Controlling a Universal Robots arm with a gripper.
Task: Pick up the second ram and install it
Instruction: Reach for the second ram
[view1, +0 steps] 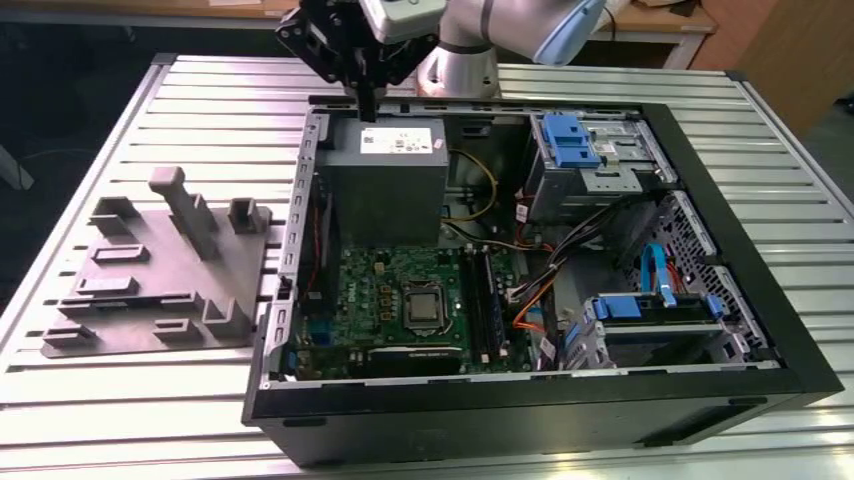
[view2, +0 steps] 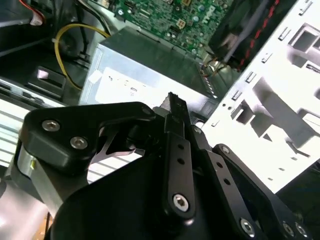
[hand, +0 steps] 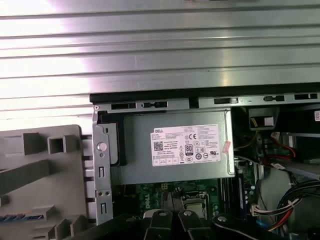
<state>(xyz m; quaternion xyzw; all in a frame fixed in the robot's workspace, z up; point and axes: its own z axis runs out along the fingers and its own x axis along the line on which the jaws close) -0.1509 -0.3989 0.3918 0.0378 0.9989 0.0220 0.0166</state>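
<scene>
My gripper (view1: 366, 106) hangs above the grey power supply (view1: 387, 165) at the back of the open computer case, and its fingers (view2: 176, 107) are shut with nothing between them. A narrow strip with a blue tint (hand: 15, 218), which looks like the second ram, lies in the grey holder (view1: 147, 280) on the exterior view's left, well away from the gripper. The green motherboard (view1: 400, 300) lies in the case in front of the power supply. One bluish stick (view1: 494, 315) stands in its black slots.
The black case (view1: 534, 400) stands open on a table of metal slats (view1: 107, 120). Blue drive cages (view1: 574, 140) and bundles of cables (view1: 534, 270) fill the exterior view's right half of the case. A yellow cable (view2: 62, 47) runs beside the power supply.
</scene>
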